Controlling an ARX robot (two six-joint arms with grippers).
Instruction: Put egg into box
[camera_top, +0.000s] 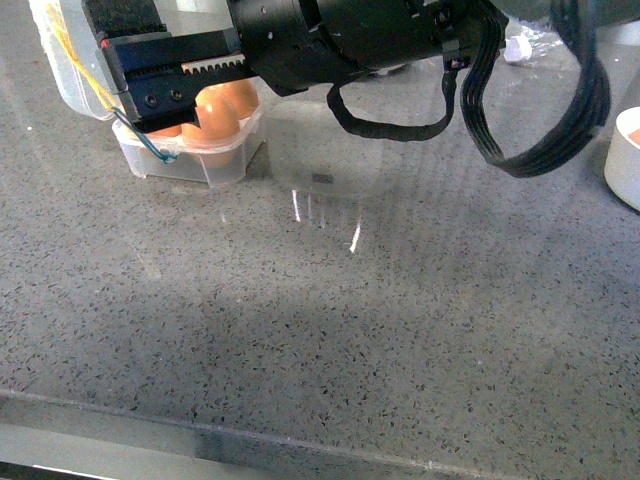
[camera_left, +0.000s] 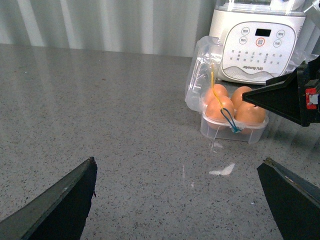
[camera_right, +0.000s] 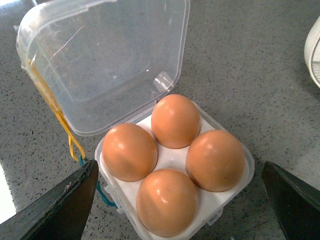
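The clear plastic box (camera_right: 212, 200) stands on the grey counter with its hinged lid (camera_right: 110, 60) open and yellow and blue bands hanging at its side. Every cell holds a brown egg; one egg (camera_right: 166, 202) lies right below my right gripper (camera_right: 177, 200). That gripper is open and empty, one finger on each side of the box, just above it. In the front view the box (camera_top: 190, 160) is at the far left under the right gripper (camera_top: 140, 95). My left gripper (camera_left: 180, 200) is open and empty over bare counter, well short of the box (camera_left: 232, 131).
A big cream appliance (camera_left: 257, 45) stands behind the box. A white round bowl (camera_top: 625, 155) sits at the right edge of the counter. The right arm and its black cables (camera_top: 540, 110) cross the top of the front view.
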